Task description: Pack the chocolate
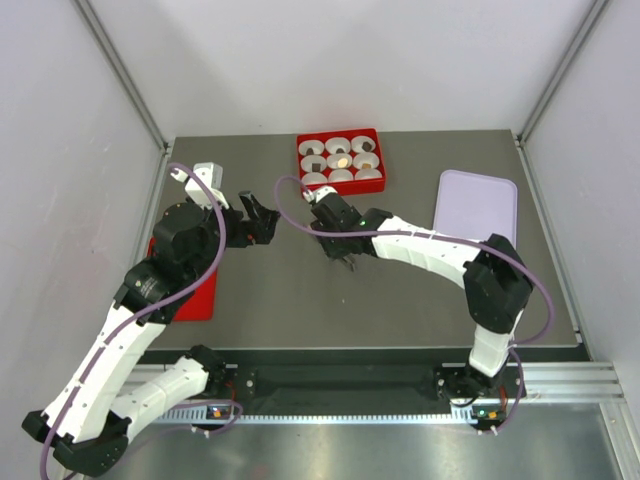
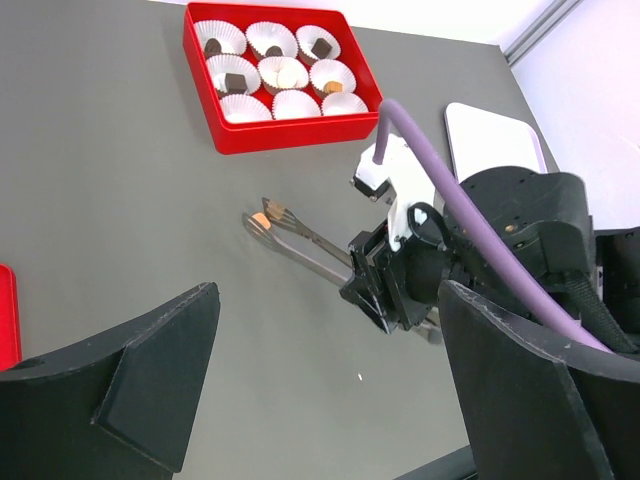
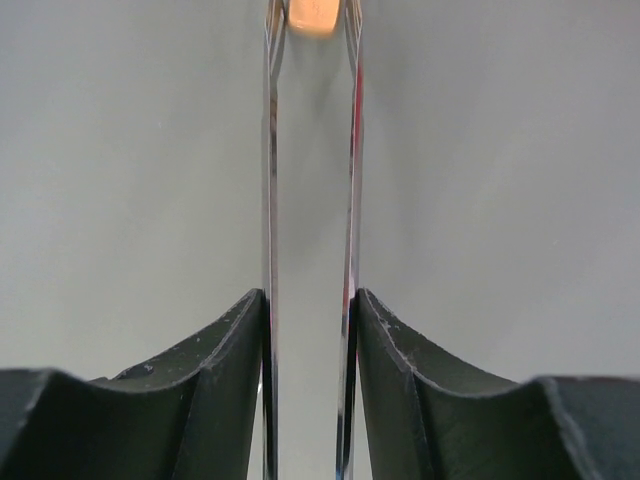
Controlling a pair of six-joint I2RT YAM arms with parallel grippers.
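— Which step is this?
— Picking up, I judge. The right gripper's [image 3: 308,310] jaws squeeze the tongs [image 2: 305,243], whose tips close around a tan chocolate [image 2: 261,221] still on the surface [image 2: 120,200], short of the red box [image 2: 290,138].
— The left gripper [image 1: 262,220]?
— Jaws wide, holding nothing. Next: reach a bare paper cup [image 2: 295,104], then ease the squeeze.
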